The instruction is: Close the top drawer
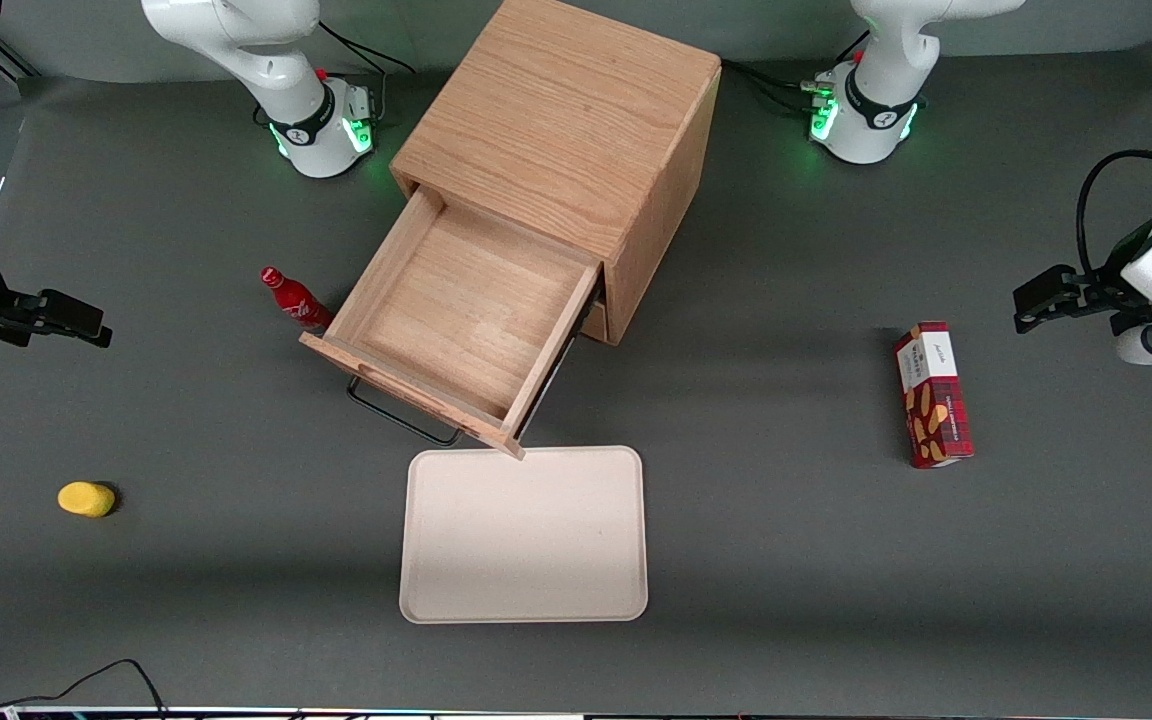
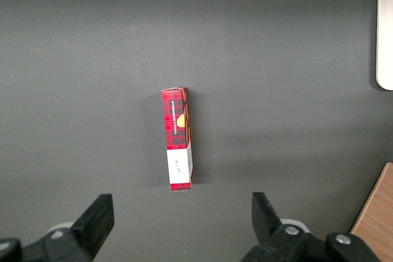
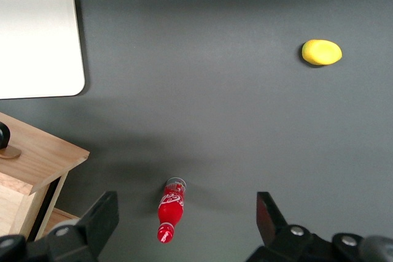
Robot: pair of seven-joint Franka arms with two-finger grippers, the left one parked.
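Note:
The top drawer (image 1: 456, 310) of the light-oak cabinet (image 1: 576, 130) is pulled far out, and its inside is bare. A thin black wire handle (image 1: 401, 415) runs along the drawer front, which faces the front camera at an angle. One corner of the drawer (image 3: 37, 151) also shows in the right wrist view. My gripper (image 1: 86, 325) hangs above the table toward the working arm's end, well apart from the drawer. It is open (image 3: 184, 225) with nothing between its fingers. A red bottle stands on the table far below it.
The red bottle (image 1: 294, 300) stands upright close beside the open drawer's side. A beige tray (image 1: 524, 535) lies just in front of the drawer front. A yellow object (image 1: 86, 498) sits toward the working arm's end, and a red snack box (image 1: 932, 395) toward the parked arm's.

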